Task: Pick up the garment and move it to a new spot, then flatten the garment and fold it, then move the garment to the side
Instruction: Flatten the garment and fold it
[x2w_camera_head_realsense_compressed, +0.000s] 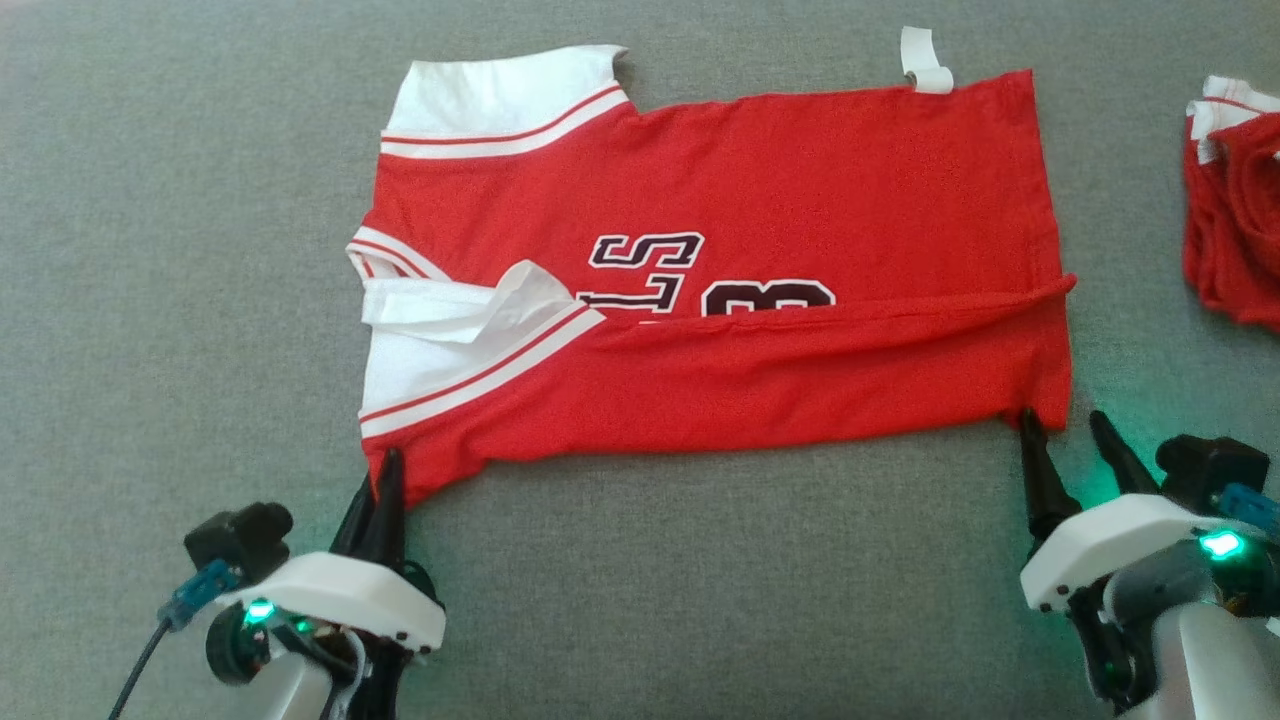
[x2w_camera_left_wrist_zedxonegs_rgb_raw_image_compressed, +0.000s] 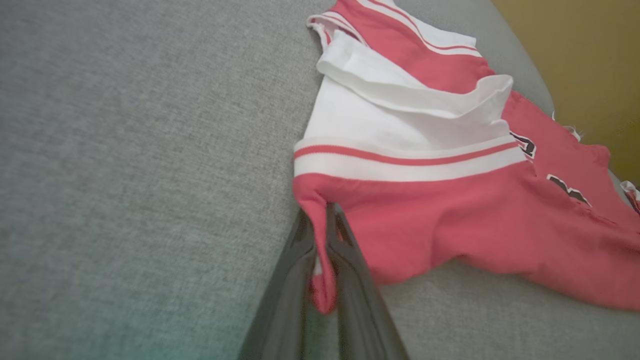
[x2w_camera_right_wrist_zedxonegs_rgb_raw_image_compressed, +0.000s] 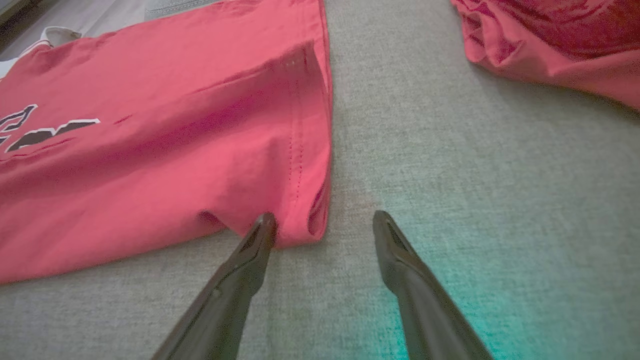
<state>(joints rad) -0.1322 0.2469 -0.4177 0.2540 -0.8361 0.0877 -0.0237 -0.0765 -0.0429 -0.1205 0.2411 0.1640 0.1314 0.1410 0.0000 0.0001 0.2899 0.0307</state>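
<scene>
The garment (x2w_camera_head_realsense_compressed: 760, 190) is a red jersey with white striped sleeve bands and dark lettering, spread sideways on the grey surface with its near long edge folded over. My left gripper (x2w_camera_head_realsense_compressed: 385, 475) is shut on the garment's near left corner; in the left wrist view a tongue of red cloth (x2w_camera_left_wrist_zedxonegs_rgb_raw_image_compressed: 322, 260) is pinched between the two dark fingers (x2w_camera_left_wrist_zedxonegs_rgb_raw_image_compressed: 280, 295). My right gripper (x2w_camera_head_realsense_compressed: 1065, 435) stands open at the near right corner. Its left fingertip (x2w_camera_right_wrist_zedxonegs_rgb_raw_image_compressed: 265, 225) touches the hem of the garment (x2w_camera_right_wrist_zedxonegs_rgb_raw_image_compressed: 150, 150); the other finger (x2w_camera_right_wrist_zedxonegs_rgb_raw_image_compressed: 395, 250) rests on bare surface.
A second red and white garment (x2w_camera_head_realsense_compressed: 1235, 210) lies crumpled at the right edge, also seen in the right wrist view as a red heap (x2w_camera_right_wrist_zedxonegs_rgb_raw_image_compressed: 550, 45). A white tag (x2w_camera_head_realsense_compressed: 925, 60) sticks out at the jersey's far edge. The grey padded surface (x2w_camera_head_realsense_compressed: 700, 580) surrounds everything.
</scene>
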